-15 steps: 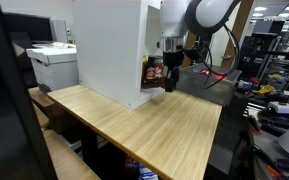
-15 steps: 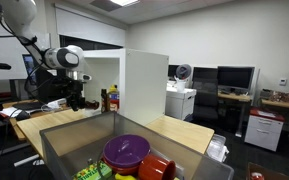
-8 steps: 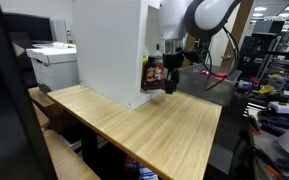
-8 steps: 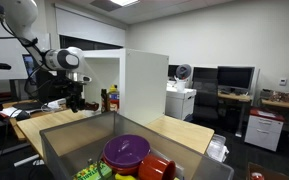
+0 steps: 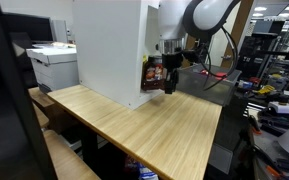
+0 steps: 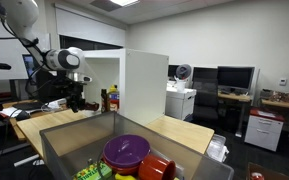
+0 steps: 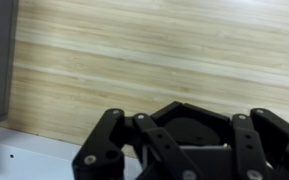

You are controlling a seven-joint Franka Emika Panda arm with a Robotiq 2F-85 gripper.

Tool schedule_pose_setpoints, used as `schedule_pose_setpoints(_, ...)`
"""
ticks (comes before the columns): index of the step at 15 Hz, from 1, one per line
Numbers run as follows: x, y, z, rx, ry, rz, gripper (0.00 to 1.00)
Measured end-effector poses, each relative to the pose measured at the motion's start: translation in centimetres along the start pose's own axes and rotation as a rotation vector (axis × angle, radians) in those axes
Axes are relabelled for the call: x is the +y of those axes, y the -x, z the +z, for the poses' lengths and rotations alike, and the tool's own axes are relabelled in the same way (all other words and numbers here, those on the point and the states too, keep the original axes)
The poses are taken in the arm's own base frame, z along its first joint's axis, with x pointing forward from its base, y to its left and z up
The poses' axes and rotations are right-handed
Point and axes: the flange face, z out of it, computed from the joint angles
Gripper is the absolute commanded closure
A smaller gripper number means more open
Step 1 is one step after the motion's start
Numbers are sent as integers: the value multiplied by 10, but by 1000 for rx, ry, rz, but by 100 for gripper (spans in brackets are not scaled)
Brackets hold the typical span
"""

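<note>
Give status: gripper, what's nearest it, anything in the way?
Gripper shut, nothing seen held. Over table, beside bottles in white cabinet. No obstruction visible between.

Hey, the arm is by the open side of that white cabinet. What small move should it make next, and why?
Probably open the gripper first. Its jaws are shut, seemingly on nothing in the wrist view, and it hangs just beside the bottles in the white cabinet.

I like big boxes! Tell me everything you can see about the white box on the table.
The white box is tall, smooth and plain, standing upright on the wooden table. One side is open, with small bottles inside. The shut gripper hangs right by that opening.
</note>
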Motion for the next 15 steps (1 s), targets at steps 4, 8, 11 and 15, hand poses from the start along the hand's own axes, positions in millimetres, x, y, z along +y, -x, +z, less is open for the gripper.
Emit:
schedule_pose_setpoints(4, -1, -3, -3, 3, 0, 0, 75)
schedule_pose_setpoints(8, -1, -5, -4, 2, 0, 0, 55)
schedule_pose_setpoints(11, -1, -6, -4, -1, 1, 1, 33)
schedule_pose_setpoints(15, 0, -8, -8, 5, 0, 2, 64)
